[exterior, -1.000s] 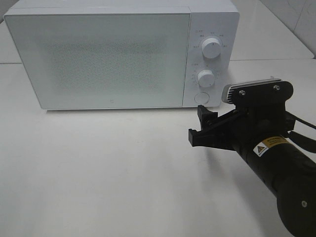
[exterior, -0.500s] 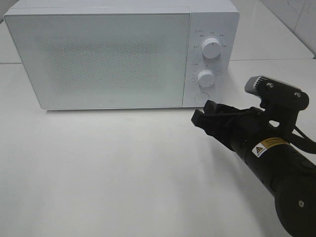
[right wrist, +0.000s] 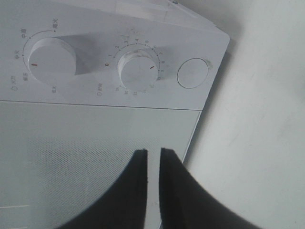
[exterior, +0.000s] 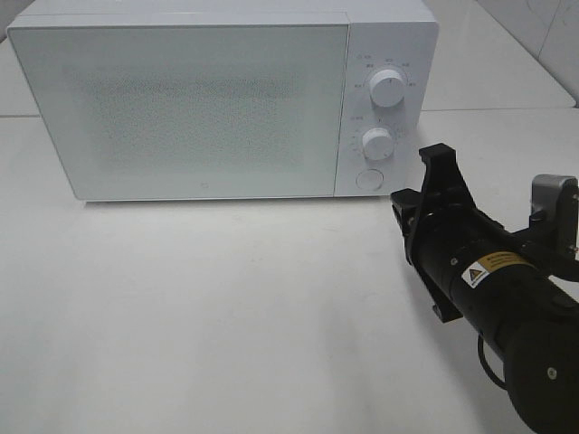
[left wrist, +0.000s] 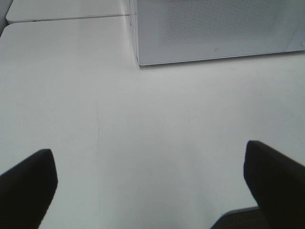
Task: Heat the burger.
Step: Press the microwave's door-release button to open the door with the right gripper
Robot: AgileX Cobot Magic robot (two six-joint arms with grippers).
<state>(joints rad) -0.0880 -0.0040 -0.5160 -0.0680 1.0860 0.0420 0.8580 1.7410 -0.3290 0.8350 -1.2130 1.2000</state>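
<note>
Searching every view turns up no burger: it is nowhere on the white surface (exterior: 226, 298), and neither claw carries it. It may sit inside the microwave (exterior: 181, 14), but the door (exterior: 181, 108) is shut and its dotted panel shows nothing behind it, so that cannot be told.

On the control panel beside the door are an upper dial (exterior: 389, 88), a lower dial (exterior: 377, 143) and a round button (exterior: 369, 179) beneath them. What the dials are set to cannot be read with any confidence.

The right claw (right wrist: 153, 152) hangs just in front of that panel, its two dark fingers drawn together with only a thin slit between them and nothing in it. The left claw (left wrist: 148, 153) hovers low over bare surface with its fingers spread wide apart, empty, well away from the microwave's front corner.

As a judgement: with the door closed and the right claw near the controls, loading looks finished and the heating itself – turning a dial – is probably what is left.
</note>
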